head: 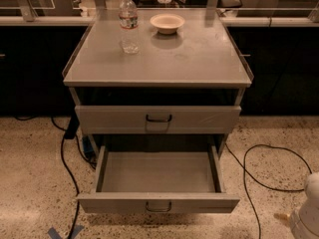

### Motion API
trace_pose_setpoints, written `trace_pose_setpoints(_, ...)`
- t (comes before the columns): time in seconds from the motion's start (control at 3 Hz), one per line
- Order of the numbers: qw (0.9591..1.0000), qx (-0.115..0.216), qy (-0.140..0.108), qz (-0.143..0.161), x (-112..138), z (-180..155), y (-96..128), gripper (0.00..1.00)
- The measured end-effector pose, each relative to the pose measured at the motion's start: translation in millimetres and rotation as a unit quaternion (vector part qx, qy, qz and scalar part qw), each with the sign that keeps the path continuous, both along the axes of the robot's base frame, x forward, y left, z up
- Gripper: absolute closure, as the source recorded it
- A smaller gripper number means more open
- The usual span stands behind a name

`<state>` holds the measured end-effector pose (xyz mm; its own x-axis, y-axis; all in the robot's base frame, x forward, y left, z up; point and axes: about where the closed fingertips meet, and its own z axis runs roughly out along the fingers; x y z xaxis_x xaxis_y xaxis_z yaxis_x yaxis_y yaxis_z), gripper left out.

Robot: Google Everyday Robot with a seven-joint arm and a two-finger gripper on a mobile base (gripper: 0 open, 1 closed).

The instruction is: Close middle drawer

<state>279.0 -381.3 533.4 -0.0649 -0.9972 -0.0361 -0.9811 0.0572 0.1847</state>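
The middle drawer [158, 203] is pulled far out at the bottom of the grey cabinet. Its deep empty tray [157, 172] is open to view, and its low front panel has a small dark loop handle [158, 206] at centre. Above it sits a drawer with a taller front panel [158, 119] and its own handle. My gripper [306, 210] shows as a white rounded shape at the lower right edge, to the right of the open drawer's front and apart from it.
A water bottle [129, 23] and a shallow bowl [167, 22] stand on the cabinet top [164, 59]. Black cables lie on the speckled floor to the left [67, 153] and right [259, 173] of the cabinet. Dark counters run behind it.
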Motion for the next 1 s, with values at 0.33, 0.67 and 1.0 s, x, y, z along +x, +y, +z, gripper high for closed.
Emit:
trace_pose_setpoints(0.33, 0.9983, -0.001, 0.031, 0.050, -7, -22, 20, 0.00)
trace_pose_setpoints(0.67, 0.9941, 0.003, 0.078, 0.075, -10, -49, 41, 0.00)
trace_pose_setpoints(1.0, 0.9941, 0.003, 0.078, 0.075, -10, -49, 41, 0.00)
